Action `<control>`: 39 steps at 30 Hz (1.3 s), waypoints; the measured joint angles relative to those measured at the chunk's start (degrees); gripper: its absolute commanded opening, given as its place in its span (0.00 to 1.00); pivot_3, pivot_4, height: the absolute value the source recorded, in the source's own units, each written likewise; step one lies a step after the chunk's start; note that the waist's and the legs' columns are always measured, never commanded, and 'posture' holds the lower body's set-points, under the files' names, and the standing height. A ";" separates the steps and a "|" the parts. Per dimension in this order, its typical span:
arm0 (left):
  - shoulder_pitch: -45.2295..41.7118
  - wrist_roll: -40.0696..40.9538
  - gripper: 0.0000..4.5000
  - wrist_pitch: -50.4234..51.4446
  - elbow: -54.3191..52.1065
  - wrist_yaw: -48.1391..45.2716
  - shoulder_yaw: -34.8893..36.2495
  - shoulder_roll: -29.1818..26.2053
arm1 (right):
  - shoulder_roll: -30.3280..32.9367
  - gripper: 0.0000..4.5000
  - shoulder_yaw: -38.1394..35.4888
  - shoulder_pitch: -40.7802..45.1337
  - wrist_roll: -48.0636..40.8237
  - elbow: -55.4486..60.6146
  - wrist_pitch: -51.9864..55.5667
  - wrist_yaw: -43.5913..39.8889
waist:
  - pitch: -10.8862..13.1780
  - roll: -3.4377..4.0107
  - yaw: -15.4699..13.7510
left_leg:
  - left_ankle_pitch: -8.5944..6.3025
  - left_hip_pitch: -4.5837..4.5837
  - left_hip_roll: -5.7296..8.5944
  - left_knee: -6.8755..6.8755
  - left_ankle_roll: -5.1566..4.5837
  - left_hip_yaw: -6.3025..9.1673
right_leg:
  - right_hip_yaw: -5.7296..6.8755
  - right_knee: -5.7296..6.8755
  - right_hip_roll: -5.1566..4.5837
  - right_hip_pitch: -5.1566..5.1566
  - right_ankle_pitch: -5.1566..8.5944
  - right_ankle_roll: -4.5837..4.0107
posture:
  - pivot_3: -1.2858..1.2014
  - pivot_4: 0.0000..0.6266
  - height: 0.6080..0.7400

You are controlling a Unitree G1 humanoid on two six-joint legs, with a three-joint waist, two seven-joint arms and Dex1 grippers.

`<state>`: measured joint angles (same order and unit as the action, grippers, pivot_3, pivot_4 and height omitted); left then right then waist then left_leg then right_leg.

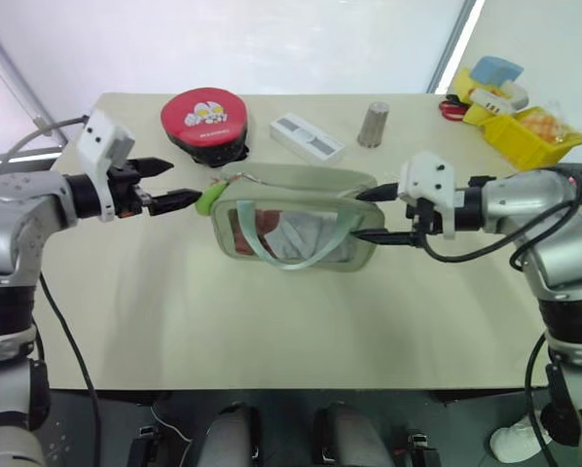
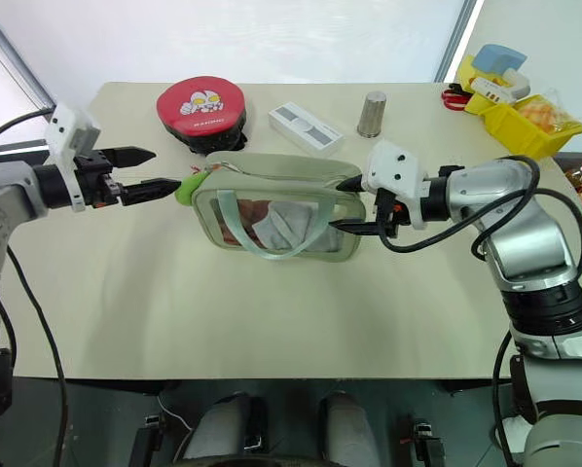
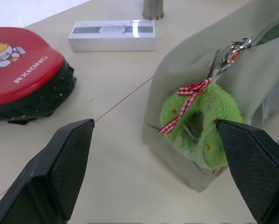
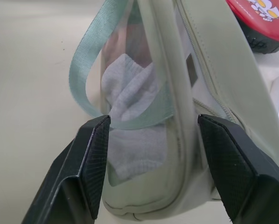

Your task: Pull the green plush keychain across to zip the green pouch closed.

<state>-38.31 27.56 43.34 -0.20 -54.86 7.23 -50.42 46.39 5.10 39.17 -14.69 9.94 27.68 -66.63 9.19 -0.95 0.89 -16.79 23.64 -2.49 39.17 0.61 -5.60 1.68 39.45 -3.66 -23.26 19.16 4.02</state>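
1. Left gripper [image 1: 166, 184] hangs at the pouch's left end with its two black fingers spread wide, holding nothing.
2. Between those fingers, seen from the left wrist, sits the green plush keychain [image 3: 201, 122], a fuzzy lime charm tied with a red checked ribbon [image 3: 186, 100]; one finger's tip is right against its edge.
3. That charm hangs from the zipper pull at the left end of the green pouch [image 1: 293, 230], which lies in the middle of the table [image 1: 272, 321].
4. Right gripper [image 1: 379, 214] is at the pouch's right end, fingers apart, one on each side of that end; I cannot tell whether the pads press it.
5. Through the pouch's clear window shows pale fabric, and the mint strap [image 4: 90, 79] loops over the front.
6. Behind the pouch stand a round red-topped case [image 1: 205, 119], a white box [image 1: 308, 137] and a small metal cylinder [image 1: 374, 125].
7. At the table's far right corner is a yellow bin [image 1: 525, 131].
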 measured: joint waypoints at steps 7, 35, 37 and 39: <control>2.26 0.38 1.00 0.82 -4.10 0.44 -0.39 1.01 | -0.20 0.06 0.26 -0.07 -0.01 -0.12 -1.06 0.10 | 0.00 0.00 -0.12 | 0.00 -0.05 0.00 0.00 0.00 0.01 | 0.00 -0.01 -0.01 0.07 0.00 0.00 | 0.52 0.24 1.00; 4.91 4.40 1.00 7.09 -10.23 -2.60 -1.25 -3.03 | -1.31 0.06 1.03 0.82 -0.01 -3.38 -3.72 0.05 | 0.00 0.00 0.11 | 0.00 -0.13 -0.01 -0.02 0.00 0.05 | -0.02 -0.03 0.01 0.15 0.00 0.00 | 0.52 0.24 1.00; 6.51 4.40 1.00 6.95 -11.58 -2.29 -1.45 -2.89 | -1.42 0.06 1.10 1.12 0.01 -3.81 -3.81 0.09 | 0.00 0.00 0.04 | 0.00 -0.14 0.00 -0.02 0.00 0.05 | -0.02 -0.02 0.01 0.15 0.00 0.00 | 0.52 0.24 1.00; 6.77 3.86 1.00 5.63 -11.58 -1.83 -1.63 -2.53 | -1.45 0.06 1.16 1.49 0.01 -4.01 -3.80 0.14 | 0.00 0.00 -0.01 | 0.00 -0.14 0.00 -0.02 0.00 0.05 | -0.02 -0.03 0.01 0.15 0.00 0.00 | 0.52 0.24 1.00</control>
<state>-31.53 31.42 48.97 -11.78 -56.69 5.60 -52.95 44.94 6.26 40.66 -14.67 5.93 23.88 -66.49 9.19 -0.95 0.88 -16.79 23.51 -2.49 39.15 0.61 -5.56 1.65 39.42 -3.65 -23.11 19.16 4.02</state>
